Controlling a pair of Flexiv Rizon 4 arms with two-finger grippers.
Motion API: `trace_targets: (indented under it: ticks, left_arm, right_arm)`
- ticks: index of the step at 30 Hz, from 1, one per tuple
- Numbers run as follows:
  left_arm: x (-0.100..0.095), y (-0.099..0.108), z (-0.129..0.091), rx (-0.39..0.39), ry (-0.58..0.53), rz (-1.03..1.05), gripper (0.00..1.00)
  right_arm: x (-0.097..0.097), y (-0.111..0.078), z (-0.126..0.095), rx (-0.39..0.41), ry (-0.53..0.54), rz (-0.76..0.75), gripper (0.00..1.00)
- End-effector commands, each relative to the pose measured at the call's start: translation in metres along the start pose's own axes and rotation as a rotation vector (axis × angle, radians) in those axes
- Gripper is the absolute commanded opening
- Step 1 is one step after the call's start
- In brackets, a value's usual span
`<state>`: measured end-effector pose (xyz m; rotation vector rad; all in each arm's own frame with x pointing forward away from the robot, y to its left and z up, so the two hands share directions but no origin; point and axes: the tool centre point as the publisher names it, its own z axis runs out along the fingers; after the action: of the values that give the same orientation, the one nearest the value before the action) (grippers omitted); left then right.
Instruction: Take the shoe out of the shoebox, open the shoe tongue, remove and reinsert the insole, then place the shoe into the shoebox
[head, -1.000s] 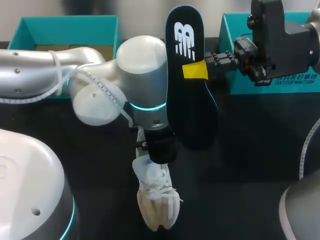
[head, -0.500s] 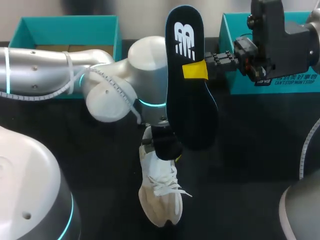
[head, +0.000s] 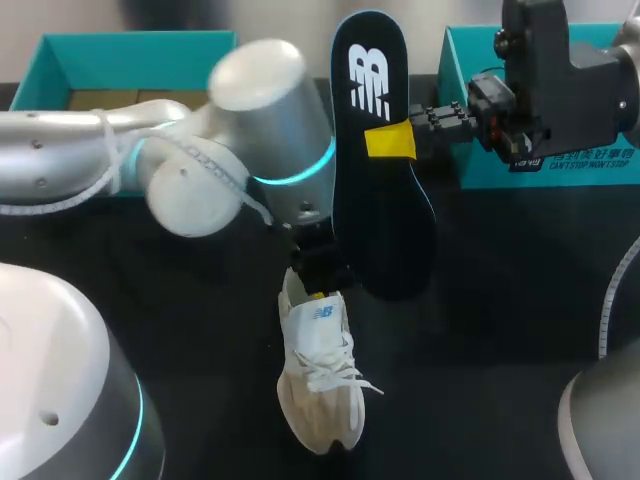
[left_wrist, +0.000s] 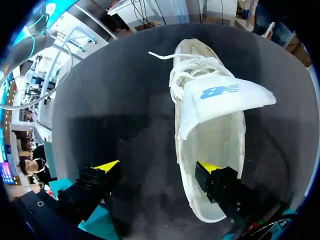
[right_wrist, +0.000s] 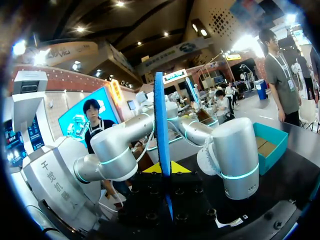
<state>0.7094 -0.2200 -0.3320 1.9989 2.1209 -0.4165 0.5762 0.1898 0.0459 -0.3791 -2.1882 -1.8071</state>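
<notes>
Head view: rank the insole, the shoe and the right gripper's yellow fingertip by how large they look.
1. insole, clearly largest, though it is held up nearer the camera
2. shoe
3. yellow fingertip of the right gripper, by far the smallest

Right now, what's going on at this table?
The right claw is shut on the dark insole, holding it upright in the air above the table. The white shoe lies on the table with its tongue folded open. The left claw hangs open over the shoe's heel end, one finger inside the opening and the other outside. The insole is not yet back in.
</notes>
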Motion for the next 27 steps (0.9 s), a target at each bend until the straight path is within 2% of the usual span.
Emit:
trace_targets:
  ticks: [1,5,7,11,16,27]
  left_arm:
    - [0.039,-0.012,-0.083,-0.048,-0.275,0.033,1.0]
    - [0.039,-0.009,-0.116,-0.088,-0.461,0.066,1.0]
    - [0.036,-0.006,-0.126,-0.126,-0.54,0.083,1.0]
    - [0.028,0.002,-0.147,-0.151,-0.684,0.097,1.0]
    - [0.014,0.014,-0.179,-0.126,-0.887,0.132,1.0]
    - [0.014,0.014,-0.179,-0.126,-0.887,0.132,1.0]
  right_arm:
    - [-0.002,0.003,0.005,0.005,0.001,0.001,0.0]
    - [-0.002,0.003,0.005,0.005,0.001,0.001,0.0]
    - [-0.002,0.003,0.005,0.005,0.001,0.001,0.0]
    - [-0.002,0.003,0.005,0.005,0.001,0.001,0.0]
    - [-0.002,0.003,0.005,0.005,0.001,0.001,0.0]
    - [-0.002,0.003,0.005,0.005,0.001,0.001,0.0]
